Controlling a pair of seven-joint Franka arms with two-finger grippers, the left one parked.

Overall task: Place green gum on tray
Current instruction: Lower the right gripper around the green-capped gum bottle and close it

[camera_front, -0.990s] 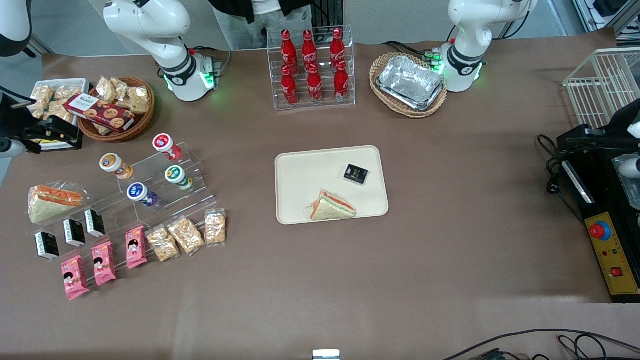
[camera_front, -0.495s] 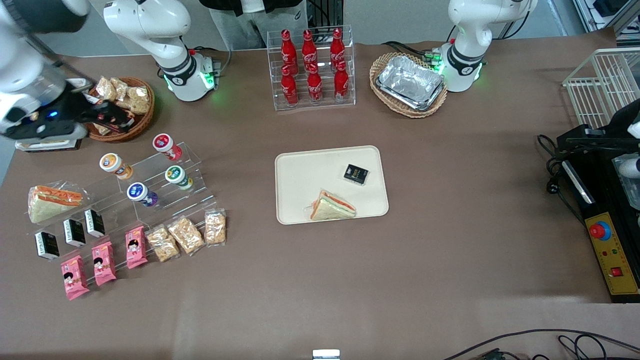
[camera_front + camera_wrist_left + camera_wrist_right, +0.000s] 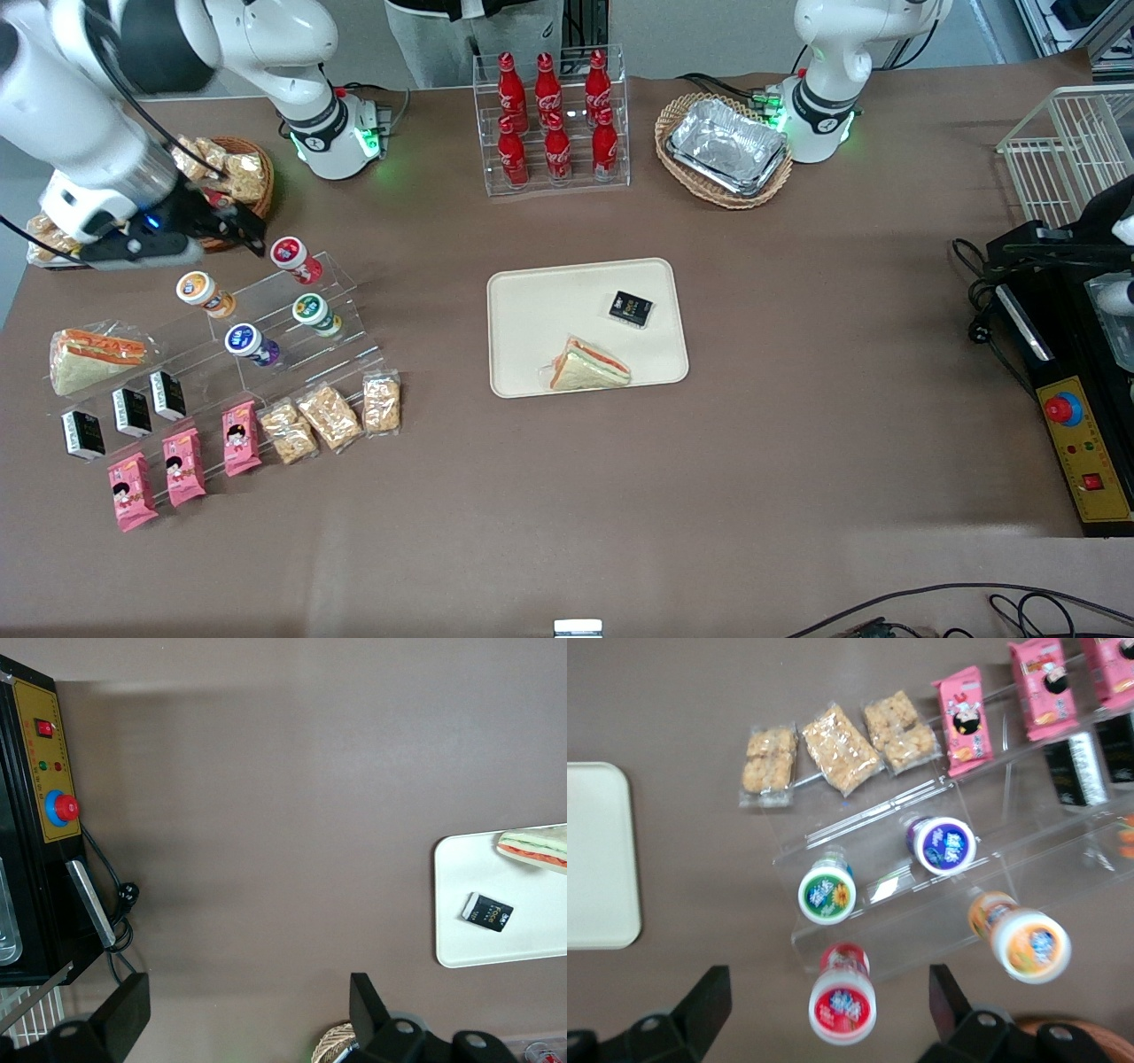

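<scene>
The green gum (image 3: 314,313) is a white canister with a green-and-white lid, on the middle step of a clear acrylic stand (image 3: 354,292). It also shows in the right wrist view (image 3: 827,895). The cream tray (image 3: 540,310) lies mid-table with a sandwich (image 3: 589,365) and a black packet (image 3: 631,308) on it; its corner shows in the right wrist view (image 3: 598,850). My right gripper (image 3: 246,232) is open and empty, hovering above the stand's top step. In the wrist view the gripper (image 3: 827,997) straddles the red-lidded canister (image 3: 843,1003), apart from the green gum.
The red-lidded canister (image 3: 292,257), orange-lidded canister (image 3: 204,292) and purple-lidded canister (image 3: 250,343) share the stand. Snack packs (image 3: 332,416) and pink packets (image 3: 182,465) lie nearer the front camera. A wicker basket (image 3: 221,190) stands beside the gripper. A cola rack (image 3: 551,120) stands farther back.
The right arm has swung in from the table's edge at its own end to above the acrylic stand. The canisters and tray have not moved.
</scene>
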